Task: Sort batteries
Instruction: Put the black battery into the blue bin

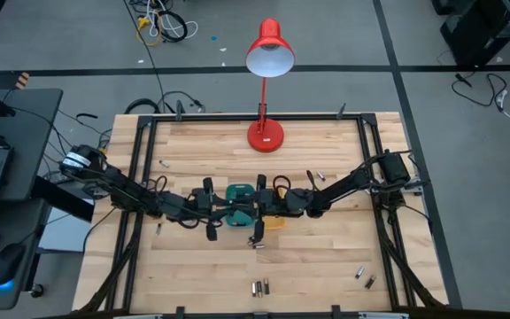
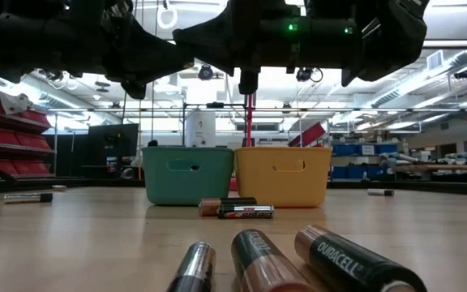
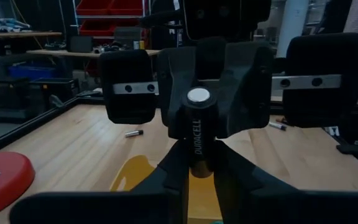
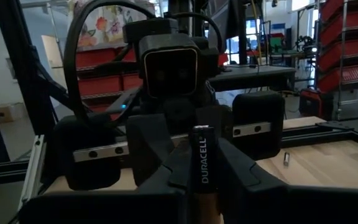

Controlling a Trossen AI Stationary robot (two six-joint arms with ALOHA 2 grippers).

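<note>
With the battery (image 3: 197,134) clamped at once by the left gripper (image 3: 197,169) and the right gripper (image 4: 202,182) — held aloft over the teal tray (image 2: 188,174) and the yellow tray (image 2: 283,174) — one grip is best eased off only when the other is judged firm.

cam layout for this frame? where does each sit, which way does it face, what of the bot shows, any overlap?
High: above the table, looking straight down; both arms meet over the teal bin and yellow bin.
Low: table height, looking level at both bins; arms overhang from above, loose batteries nearest.
Left wrist: looks past the left claw, which pinches a Duracell battery; the right claw faces it.
Right wrist: looks past the right claw, gripping the same battery.
Shared: both wrist views show that one battery held from both ends.
</note>
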